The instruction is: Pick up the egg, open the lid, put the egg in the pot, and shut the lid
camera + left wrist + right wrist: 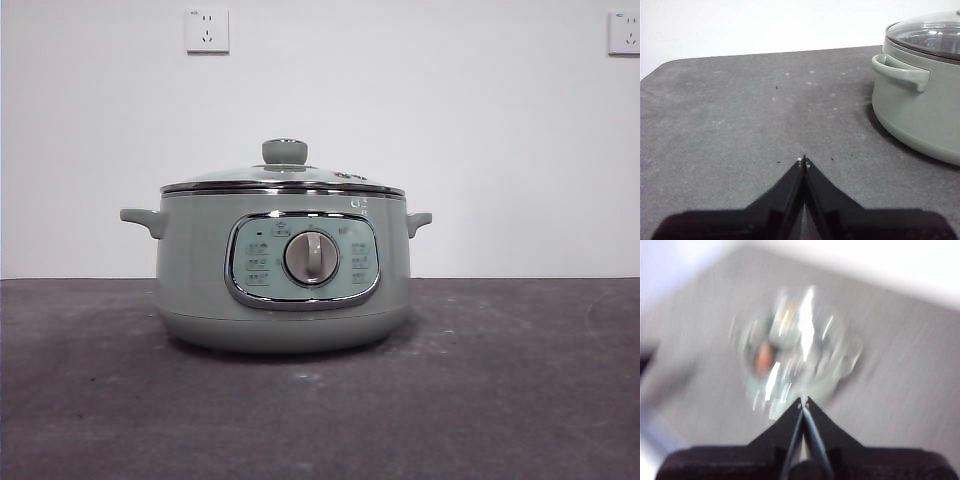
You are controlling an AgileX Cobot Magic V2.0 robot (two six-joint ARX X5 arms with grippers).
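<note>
The lid (284,176) sat closed on the pot (284,275) on the table (520,380). Both end effectors, left (803,161) and right (803,401), were pressed together, empty.

Sage-green pot (285,290) upright, glass lid (284,177) on, reddish egg (763,356) blurred inside

Right wrist view heavily motion-blurred, glare streaking the lid (795,355); others sharp.

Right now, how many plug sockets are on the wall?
2. One socket is high on the wall, above the left part of the pot; the other socket is at the right edge, partly cut off. More may be hidden.
</note>
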